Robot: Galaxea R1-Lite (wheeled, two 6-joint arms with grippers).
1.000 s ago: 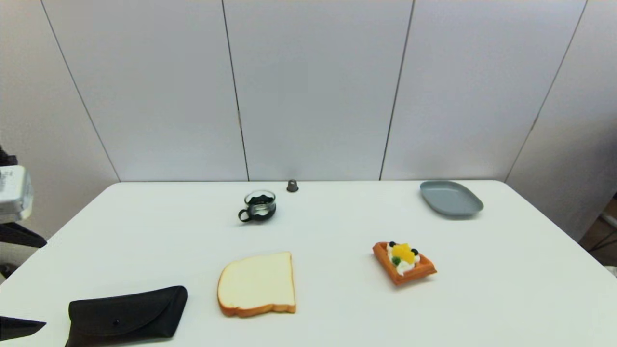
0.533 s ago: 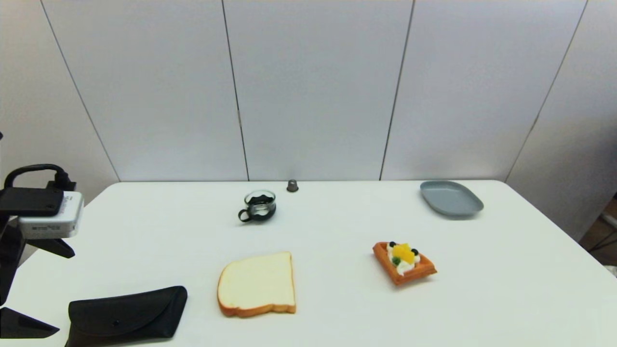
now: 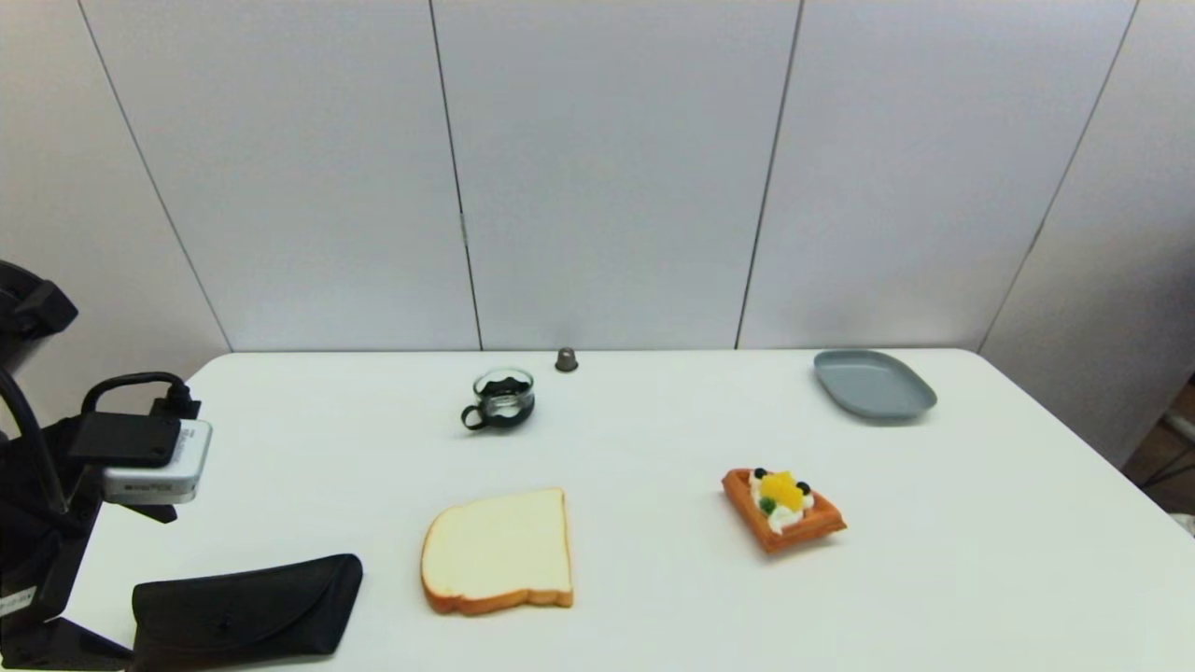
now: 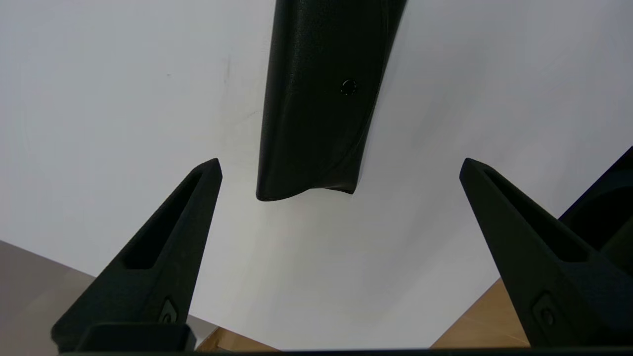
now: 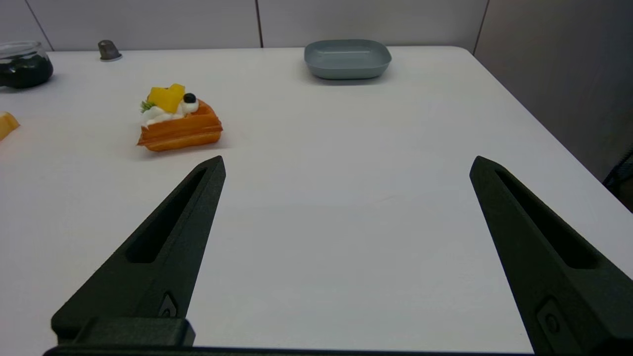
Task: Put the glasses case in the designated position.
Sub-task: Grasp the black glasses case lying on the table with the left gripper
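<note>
The glasses case [image 3: 245, 609], a soft black pouch with a fold-over flap and a small snap, lies flat at the table's near left corner. My left arm [image 3: 140, 457] hangs just left of it, above the table's left edge. In the left wrist view my left gripper [image 4: 340, 165] is open above the case's near end [image 4: 316, 123], one finger to either side, not touching it. My right gripper [image 5: 346, 163] is open with nothing in it, low over bare tabletop at the right. Nothing marks the designated position on the white table [image 3: 653, 616].
A bread slice [image 3: 498, 551] lies right of the case. Further right lies a fruit-topped waffle [image 3: 782, 509]. A glass cup [image 3: 502, 399], a small grey capsule [image 3: 566, 359] and a grey plate [image 3: 873, 385] stand along the back. The table's left edge [image 4: 148, 301] runs under the left fingers.
My left arm has swung in from the left edge, moving right and down toward the case. The case and the other things have not moved.
</note>
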